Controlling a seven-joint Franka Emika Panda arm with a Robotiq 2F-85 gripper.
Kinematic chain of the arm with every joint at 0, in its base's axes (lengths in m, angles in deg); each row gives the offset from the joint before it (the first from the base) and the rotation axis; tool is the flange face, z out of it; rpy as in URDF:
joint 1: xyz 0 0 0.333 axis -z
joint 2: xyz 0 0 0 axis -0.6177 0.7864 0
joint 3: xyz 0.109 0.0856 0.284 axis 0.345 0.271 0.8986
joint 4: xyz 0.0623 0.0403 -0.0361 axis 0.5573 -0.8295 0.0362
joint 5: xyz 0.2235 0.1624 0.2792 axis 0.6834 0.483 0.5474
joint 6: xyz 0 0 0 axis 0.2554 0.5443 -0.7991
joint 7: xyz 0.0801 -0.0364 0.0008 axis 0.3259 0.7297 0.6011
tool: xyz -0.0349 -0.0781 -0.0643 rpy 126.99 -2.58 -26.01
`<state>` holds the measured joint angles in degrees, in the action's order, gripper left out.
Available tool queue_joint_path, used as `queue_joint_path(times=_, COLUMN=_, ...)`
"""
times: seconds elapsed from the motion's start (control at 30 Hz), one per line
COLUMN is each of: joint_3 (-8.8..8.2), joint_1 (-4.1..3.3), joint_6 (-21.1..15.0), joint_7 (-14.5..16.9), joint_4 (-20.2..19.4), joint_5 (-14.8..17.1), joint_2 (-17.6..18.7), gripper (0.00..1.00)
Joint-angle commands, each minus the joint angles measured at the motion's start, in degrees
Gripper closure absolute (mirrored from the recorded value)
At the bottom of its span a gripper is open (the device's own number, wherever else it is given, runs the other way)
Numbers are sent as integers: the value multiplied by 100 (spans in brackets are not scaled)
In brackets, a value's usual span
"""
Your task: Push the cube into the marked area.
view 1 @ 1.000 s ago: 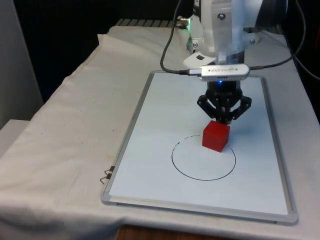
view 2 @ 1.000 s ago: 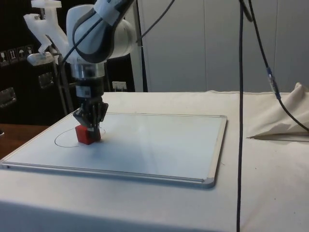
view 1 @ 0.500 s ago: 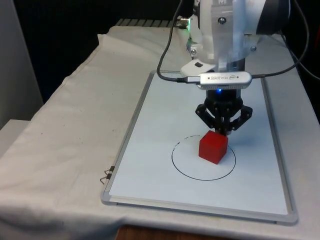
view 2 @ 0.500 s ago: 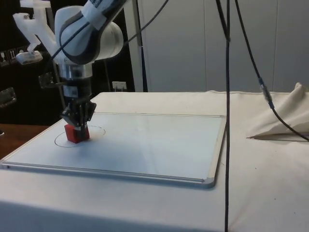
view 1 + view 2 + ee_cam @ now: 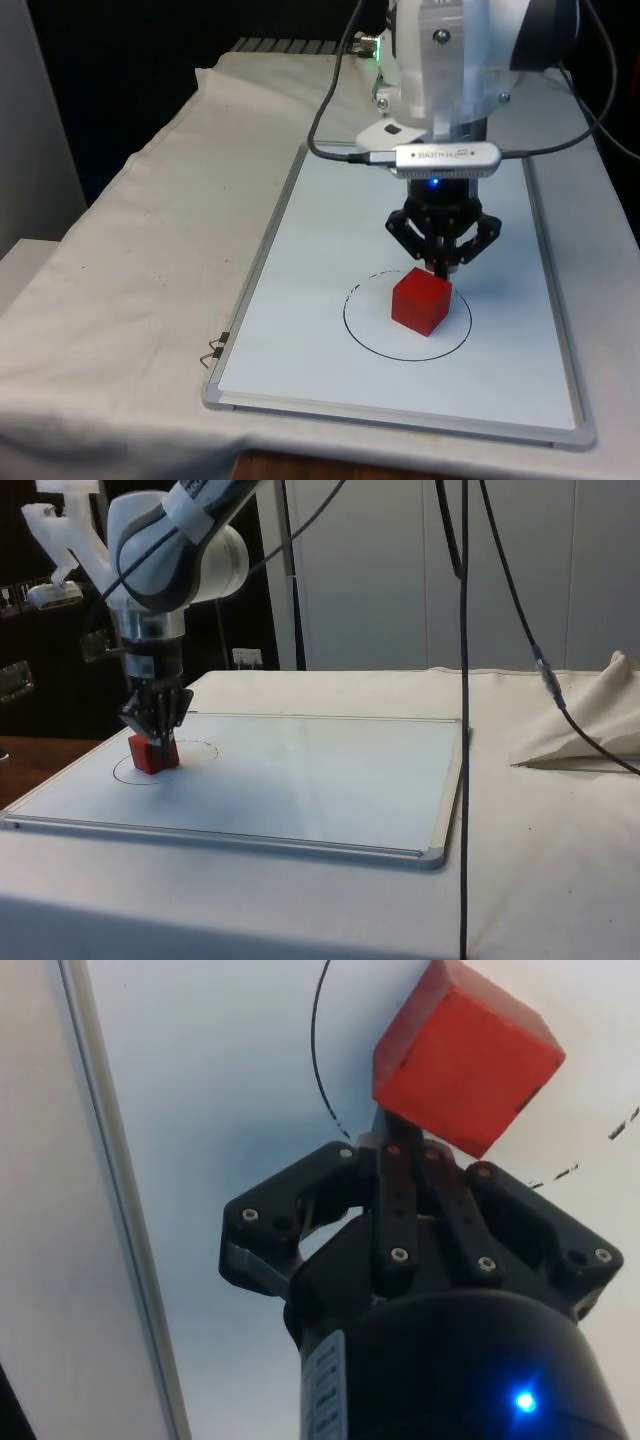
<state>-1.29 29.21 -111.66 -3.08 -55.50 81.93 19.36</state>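
Note:
A red cube (image 5: 421,302) sits on the whiteboard (image 5: 310,250) inside a hand-drawn black circle (image 5: 407,317), towards the circle's far side. My gripper (image 5: 441,269) is shut, its fingertips pressed against the cube's far side. From the side, the fingers stand in front of the right part of the cube (image 5: 152,754), which lies within the circle (image 5: 165,762). The wrist view has the shut fingers (image 5: 396,1160) touching the cube (image 5: 463,1057), with the circle's line (image 5: 318,1050) curving beside it.
The whiteboard has a metal frame (image 5: 395,420) and lies on the white cloth. A small metal clip (image 5: 213,350) sits at the board's near corner on the front view's left. Cables (image 5: 463,680) hang down in the side view.
The gripper has pushed the cube towards the camera and slightly to the front view's left, from the circle's far rim to inside it. The fingers stayed shut.

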Motion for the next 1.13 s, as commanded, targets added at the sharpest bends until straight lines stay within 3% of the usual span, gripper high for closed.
queue_joint_path(times=0.0, joint_3=-40, joint_1=-40, joint_6=34, joint_7=-40, joint_4=-86, joint_5=-40, joint_2=-103, gripper=100)
queue_joint_path(times=0.2, joint_3=-34, joint_1=-52, joint_6=126, joint_7=0, joint_4=-355, joint_5=-149, joint_2=-470, gripper=100)
queue_joint_path(times=0.23, joint_3=-11, joint_1=-23, joint_6=126, joint_7=11, joint_4=-264, joint_5=-115, joint_2=-372, gripper=100)
queue_joint_path(times=0.43, joint_3=-23, joint_1=-69, joint_6=201, joint_7=17, joint_4=-728, joint_5=-264, joint_2=-917, gripper=100)
queue_joint_path(times=0.57, joint_3=-6, joint_1=-57, joint_6=229, joint_7=29, joint_4=-814, joint_5=-298, joint_2=-1026, gripper=100)
queue_joint_path(times=0.73, joint_3=-29, joint_1=-92, joint_6=327, joint_7=23, joint_4=-1129, joint_5=-458, joint_2=-1432, gripper=100)
queue_joint_path(times=1.1, joint_3=-6, joint_1=-74, joint_6=527, joint_7=52, joint_4=-1301, joint_5=-544, joint_2=-1845, gripper=100)
